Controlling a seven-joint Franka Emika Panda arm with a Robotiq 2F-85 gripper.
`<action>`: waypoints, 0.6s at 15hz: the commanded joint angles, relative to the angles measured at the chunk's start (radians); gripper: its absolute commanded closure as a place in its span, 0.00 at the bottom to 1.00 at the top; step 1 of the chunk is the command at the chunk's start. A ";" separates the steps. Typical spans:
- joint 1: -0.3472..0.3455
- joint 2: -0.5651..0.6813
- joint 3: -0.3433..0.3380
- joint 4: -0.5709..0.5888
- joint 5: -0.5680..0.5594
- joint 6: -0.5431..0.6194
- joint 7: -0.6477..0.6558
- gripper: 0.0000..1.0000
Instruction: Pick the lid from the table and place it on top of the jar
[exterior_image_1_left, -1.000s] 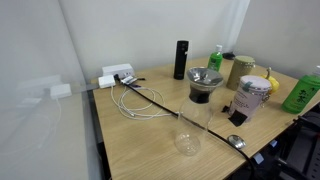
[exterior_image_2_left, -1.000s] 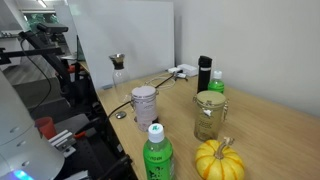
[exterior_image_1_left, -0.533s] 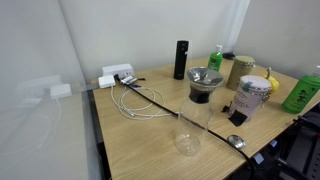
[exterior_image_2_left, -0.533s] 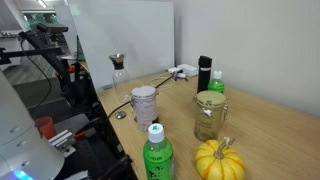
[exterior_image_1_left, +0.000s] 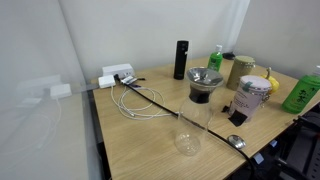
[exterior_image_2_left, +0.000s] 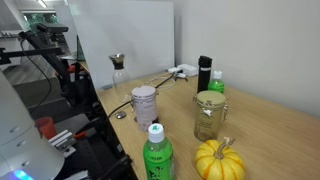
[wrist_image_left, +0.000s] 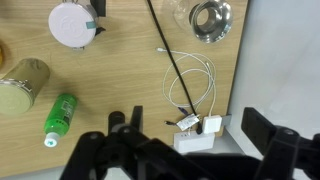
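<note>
Silvery-grey, flat and round: the lid (exterior_image_1_left: 236, 142), lying on the wooden table (exterior_image_1_left: 140, 140) close to its edge, just beside the foot of the jar (exterior_image_1_left: 190, 130). Clear glass for the jar, upright, with a dark funnel-shaped dripper (exterior_image_1_left: 204, 82) seated in its mouth. Far ahead of the jaws and well apart from them, both of these, the lid farther off than the jar.

From the wrist, looking down from high over the table: the gripper (wrist_image_left: 193, 130), jaws spread wide, holding nothing. Directly below the gap between the jaws, a white power strip (wrist_image_left: 197, 138). Just ahead of it, a thin white cable (wrist_image_left: 190, 85) in loose loops on the wood. Ahead and off toward the left edge of the wrist view, a green bottle (wrist_image_left: 60, 115) and a tan canister (wrist_image_left: 20, 85). Farther ahead on that same side, a white-lidded canister (wrist_image_left: 72, 22). At the far top of that view, ahead of the jaws and slightly right of their gap, the dripper's round mouth above the glass.
</note>
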 joint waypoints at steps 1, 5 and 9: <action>-0.006 0.000 0.004 0.002 0.003 -0.003 -0.003 0.00; -0.006 0.000 0.004 0.002 0.003 -0.003 -0.003 0.00; -0.007 0.004 0.004 -0.031 0.012 -0.019 0.014 0.00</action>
